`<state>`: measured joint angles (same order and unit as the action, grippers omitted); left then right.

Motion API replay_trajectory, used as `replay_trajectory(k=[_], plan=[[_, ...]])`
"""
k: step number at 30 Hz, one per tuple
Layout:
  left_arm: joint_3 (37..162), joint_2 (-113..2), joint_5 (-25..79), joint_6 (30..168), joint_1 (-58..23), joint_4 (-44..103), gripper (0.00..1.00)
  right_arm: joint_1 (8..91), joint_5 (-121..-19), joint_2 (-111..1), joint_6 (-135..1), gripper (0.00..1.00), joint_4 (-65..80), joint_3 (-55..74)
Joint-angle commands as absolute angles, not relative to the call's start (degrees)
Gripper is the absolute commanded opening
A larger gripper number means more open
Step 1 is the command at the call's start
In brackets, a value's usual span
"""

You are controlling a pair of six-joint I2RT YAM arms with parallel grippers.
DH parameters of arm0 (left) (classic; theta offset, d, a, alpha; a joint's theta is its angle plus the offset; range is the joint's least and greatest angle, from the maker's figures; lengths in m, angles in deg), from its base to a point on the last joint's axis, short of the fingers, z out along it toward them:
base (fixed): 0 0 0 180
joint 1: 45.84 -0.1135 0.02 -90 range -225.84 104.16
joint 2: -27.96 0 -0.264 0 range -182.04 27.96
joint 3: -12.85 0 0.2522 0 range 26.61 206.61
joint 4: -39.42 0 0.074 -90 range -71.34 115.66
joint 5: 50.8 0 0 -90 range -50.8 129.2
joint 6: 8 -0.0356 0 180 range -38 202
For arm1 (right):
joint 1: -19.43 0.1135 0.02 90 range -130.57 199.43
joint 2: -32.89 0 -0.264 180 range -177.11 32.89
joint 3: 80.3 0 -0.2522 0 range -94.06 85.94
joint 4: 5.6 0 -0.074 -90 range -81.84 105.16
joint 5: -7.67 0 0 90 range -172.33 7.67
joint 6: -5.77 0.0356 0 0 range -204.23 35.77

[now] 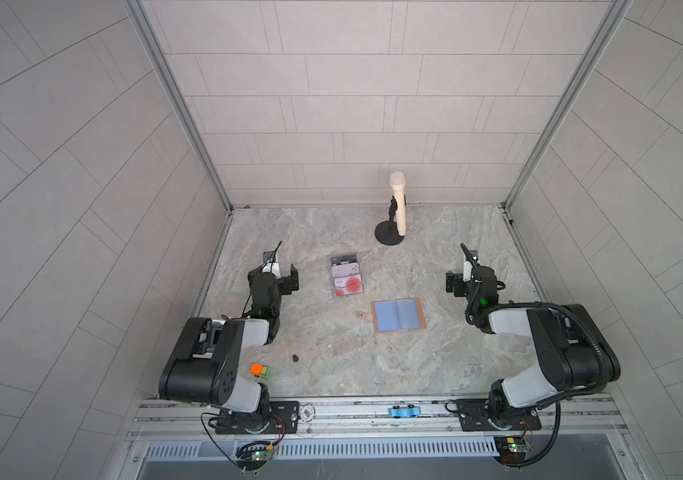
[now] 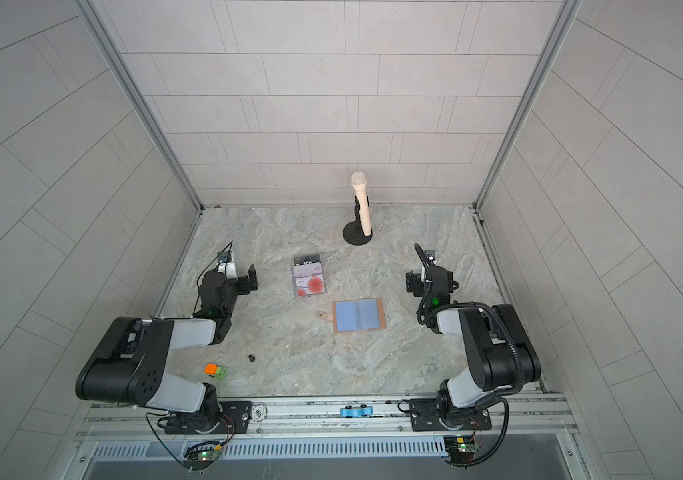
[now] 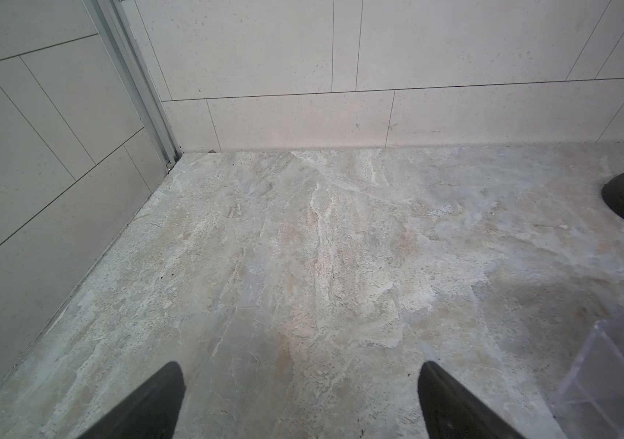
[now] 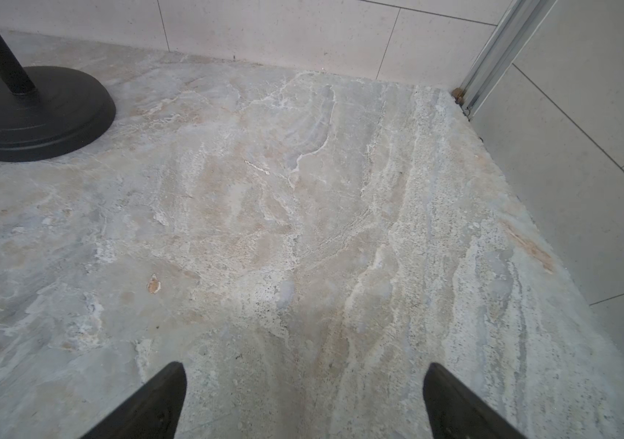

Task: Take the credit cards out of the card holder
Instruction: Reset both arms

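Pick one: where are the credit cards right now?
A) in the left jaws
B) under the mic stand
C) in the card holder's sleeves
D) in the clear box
D: the credit cards sit stacked in the clear box, apart from the open card holder, whose blue sleeves show no card.

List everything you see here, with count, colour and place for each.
credit cards: three, dark grey, pale pink, white with red circles; in the clear box
clear box: one, transparent, left of centre
card holder: one, tan with blue-grey sleeves, open, centre
microphone: one, beige, on stand, back
stand: one, black, back
block: one, orange and green, front left
small round thing: one, dark, front left
left gripper: one, black, open, empty
right gripper: one, black, open, empty
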<state>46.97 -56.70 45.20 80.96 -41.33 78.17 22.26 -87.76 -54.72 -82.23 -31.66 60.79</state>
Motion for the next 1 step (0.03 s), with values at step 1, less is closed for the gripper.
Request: replay_trajectory(k=[1], plan=[[47.5, -56.2, 44.9, 80.7, -41.6, 79.7, 1.00, 22.3, -88.6, -54.1, -81.9, 1.00, -31.7, 60.1]])
